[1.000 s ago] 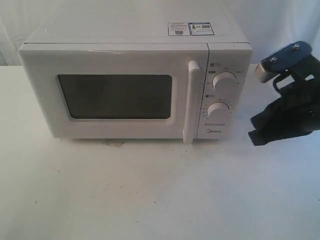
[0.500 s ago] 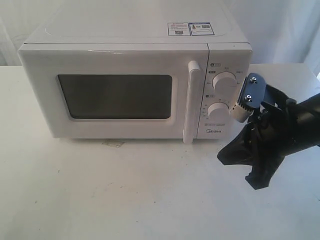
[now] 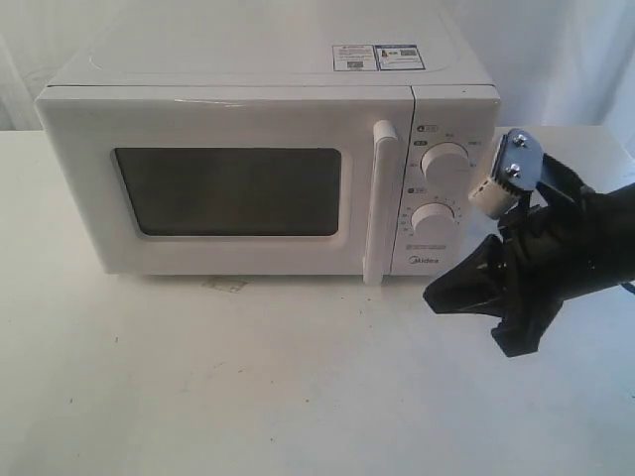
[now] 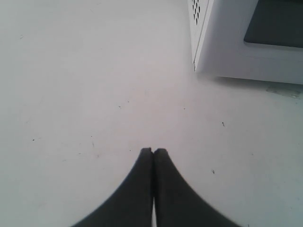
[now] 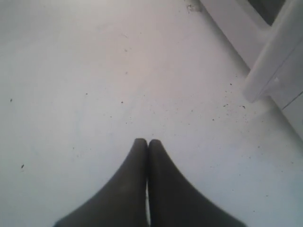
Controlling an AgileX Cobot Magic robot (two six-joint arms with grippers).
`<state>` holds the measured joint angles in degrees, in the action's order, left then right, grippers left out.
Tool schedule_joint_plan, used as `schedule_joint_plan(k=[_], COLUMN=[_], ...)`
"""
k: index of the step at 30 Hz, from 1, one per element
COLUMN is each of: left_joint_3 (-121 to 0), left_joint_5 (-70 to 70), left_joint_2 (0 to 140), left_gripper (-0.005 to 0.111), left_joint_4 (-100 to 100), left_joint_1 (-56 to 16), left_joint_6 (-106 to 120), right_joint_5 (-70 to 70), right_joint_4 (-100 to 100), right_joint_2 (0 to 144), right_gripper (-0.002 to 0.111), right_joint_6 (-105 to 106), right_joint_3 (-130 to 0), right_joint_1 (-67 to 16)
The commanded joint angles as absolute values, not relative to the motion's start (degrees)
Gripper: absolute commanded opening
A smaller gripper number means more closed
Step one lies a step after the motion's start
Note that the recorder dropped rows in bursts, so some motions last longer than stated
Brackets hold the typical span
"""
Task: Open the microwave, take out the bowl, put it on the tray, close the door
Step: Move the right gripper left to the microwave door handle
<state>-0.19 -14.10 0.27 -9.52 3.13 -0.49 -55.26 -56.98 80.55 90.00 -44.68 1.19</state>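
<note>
The white microwave [image 3: 268, 69] stands at the back of the table with its door [image 3: 228, 114] shut and the bar handle [image 3: 379, 203] upright. Nothing shows through the dark window [image 3: 228, 191], so the bowl is hidden. My right gripper [image 3: 437, 296] is shut and empty, hovering low in front of the control knobs [image 3: 435, 218], just right of the handle. In the right wrist view its tips [image 5: 147, 140] point at bare table, with the handle's foot [image 5: 277, 56] nearby. My left gripper [image 4: 153, 150] is shut and empty over the table, near the microwave's left front corner [image 4: 203, 47]. It is outside the exterior view.
The white table [image 3: 248, 377] stretches in front of the microwave, with a small stain [image 3: 224, 286] under the door's lower edge. White cloth hangs behind. No tray shows in any view.
My right arm has swung in from the far right, dropped and come leftward, so its gripper now sits in front of the control panel. The microwave has not changed.
</note>
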Motion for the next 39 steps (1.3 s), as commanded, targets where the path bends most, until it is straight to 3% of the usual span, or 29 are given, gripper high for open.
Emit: schedule_joint_plan(k=[1, 5, 21, 23, 27, 28, 30, 39], left_joint_3=[0.0, 0.0, 0.0, 0.0, 0.0, 0.0, 0.0, 0.0], left_joint_5=[-14.2, -14.2, -14.2, -14.2, -14.2, -14.2, -14.2, -14.2], left_joint_2=[0.0, 0.0, 0.0, 0.0, 0.0, 0.0, 0.0, 0.0], left_gripper=[0.000, 0.000, 0.000, 0.000, 0.000, 0.000, 0.000, 0.000], left_joint_4=[-10.0, -10.0, -10.0, -10.0, -10.0, -10.0, -10.0, -10.0], left_joint_1=[3.3, 3.3, 3.3, 3.3, 3.3, 3.3, 3.3, 3.3], left_joint_6=[-0.4, -0.4, -0.4, -0.4, -0.4, -0.4, -0.4, -0.4], right_joint_5=[-60.3, -69.7, -64.8, -64.7, -61.1, -60.0, -59.9, -62.9], right_joint_4=[-65.4, -70.9, -78.5, -78.5, -79.3, -79.4, -80.8, -92.3], right_joint_2=[81.4, 83.0, 85.9, 85.9, 86.0, 86.1, 86.5, 86.9], right_gripper=[0.000, 0.000, 0.001, 0.009, 0.052, 0.058, 0.063, 0.063], right_joint_6=[94.4, 99.2, 100.6, 100.6, 100.8, 100.8, 102.6, 122.4], right_joint_3=[-44.6, -44.6, -44.6, -44.6, -44.6, -44.6, -44.6, -44.6], right_joint_1=[6.0, 7.1, 7.0, 6.9, 6.9, 6.9, 6.9, 5.3])
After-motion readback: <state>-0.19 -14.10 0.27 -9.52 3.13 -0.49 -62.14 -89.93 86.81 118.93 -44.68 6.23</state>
